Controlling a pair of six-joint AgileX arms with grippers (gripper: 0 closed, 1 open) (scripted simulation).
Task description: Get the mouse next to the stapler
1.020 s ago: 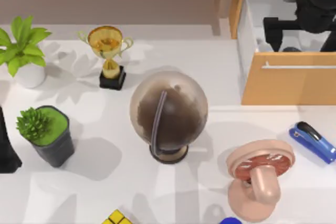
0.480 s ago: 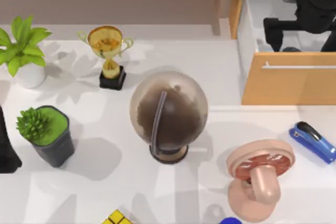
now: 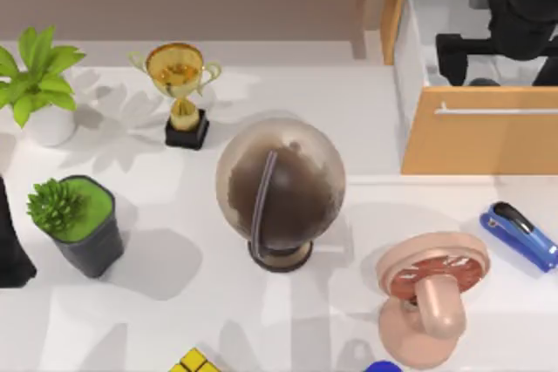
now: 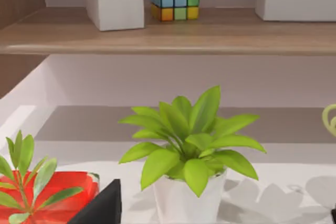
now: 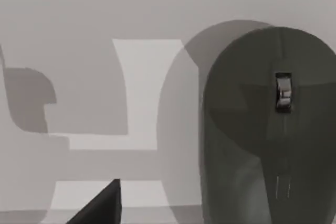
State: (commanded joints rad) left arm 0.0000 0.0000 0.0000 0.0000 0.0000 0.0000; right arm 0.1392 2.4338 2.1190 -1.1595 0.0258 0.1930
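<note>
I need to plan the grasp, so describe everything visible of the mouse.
The mouse is a dark grey, smooth, matte-looking rounded dome with a small metallic scroll wheel set in a fine centre seam. It lies flat on the pale floor of the open wooden drawer at the table's right rear, under the right gripper. In the top view a dark sliver of it peeks above the drawer front. Nothing is seen touching it.

Setting: a rendered office or study desk. Evidence: white desktop (image 3: 349, 119) carrying a globe (image 3: 280, 187), trophy (image 3: 180, 84), two potted plants, a desk fan (image 3: 429, 289) and blue stapler (image 3: 519, 234); open wooden drawer (image 3: 475, 76); wall shelf (image 4: 168, 32) behind.
</note>
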